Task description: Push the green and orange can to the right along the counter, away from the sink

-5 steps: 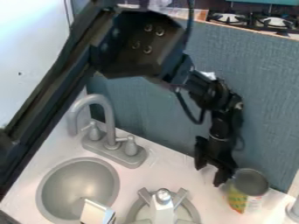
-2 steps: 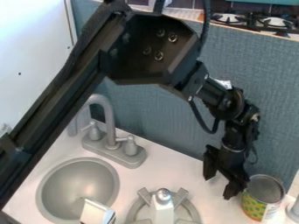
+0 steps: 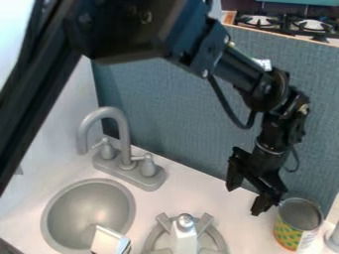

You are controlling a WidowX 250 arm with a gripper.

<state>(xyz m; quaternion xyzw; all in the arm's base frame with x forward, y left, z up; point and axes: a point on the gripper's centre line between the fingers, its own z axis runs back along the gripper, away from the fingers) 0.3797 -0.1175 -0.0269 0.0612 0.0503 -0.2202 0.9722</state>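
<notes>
Camera view: the black gripper [image 3: 246, 197] hangs with its two fingers spread, empty, just beside an open-topped can [image 3: 289, 234] on the white counter [image 3: 188, 194].

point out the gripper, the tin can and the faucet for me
gripper [image 3: 245, 199], camera view, midway between its spread fingertips
tin can [image 3: 289, 234], camera view, patterned side below the rim
faucet [image 3: 124, 139], camera view, upright part of the curved spout

The white box [image 3: 110, 241] and round burner [image 3: 221, 242] are cut off below; near the tabletop's [image 3: 185, 196] back edge, a grey object [image 3: 334, 239] is cut off; the can's [image 3: 289, 234] print is blurred.
</notes>
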